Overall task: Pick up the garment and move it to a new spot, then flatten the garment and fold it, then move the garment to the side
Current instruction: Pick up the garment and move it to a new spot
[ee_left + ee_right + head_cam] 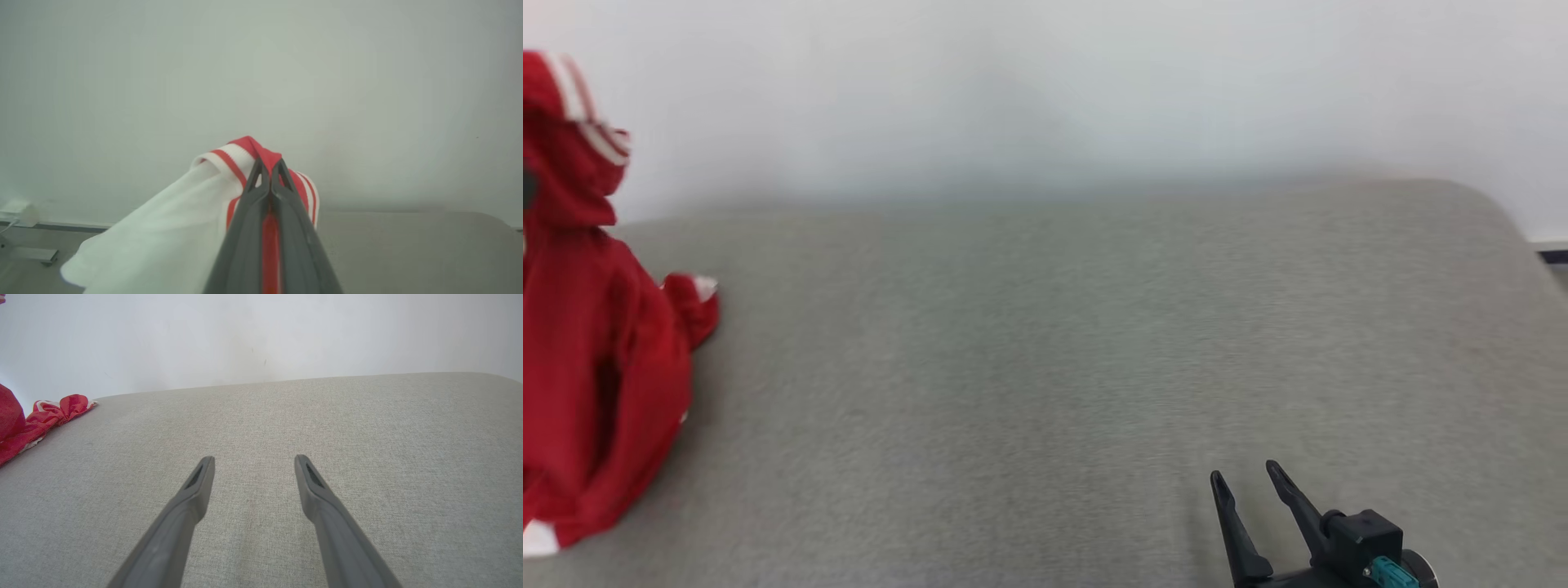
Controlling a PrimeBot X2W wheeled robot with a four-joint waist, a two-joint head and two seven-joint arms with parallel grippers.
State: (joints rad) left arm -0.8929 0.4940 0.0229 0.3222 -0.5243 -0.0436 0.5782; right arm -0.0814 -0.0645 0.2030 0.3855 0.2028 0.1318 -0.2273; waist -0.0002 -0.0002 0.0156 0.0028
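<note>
Head view, left: the garment, red with white-striped trim, hangs in a tall bunch at the left edge of the surface; its top is raised in front of the wall, and its lower folds rest on the surface.
Bunch's right side: a red flap with a white tip sticks out and lies on the surface.
Left wrist view: the left gripper is clenched on the garment's red-and-white striped band; red cloth shows in the slit between its two fingers, and white cloth drapes down to the left of them.
Head view, middle: the surface is grey woven cloth with a rounded far right corner; the wall behind its far edge is pale and plain.
Head view, lower right: the right gripper sits by the surface's front edge, toward the right corner, its dark fingers pointing to the far edge; the jaws are released and stand wide apart.
Right wrist view: both fingers spread over the grey weave; they do not touch it. The garment's lower folds lie crumpled at the surface's left edge, well apart from them.
</note>
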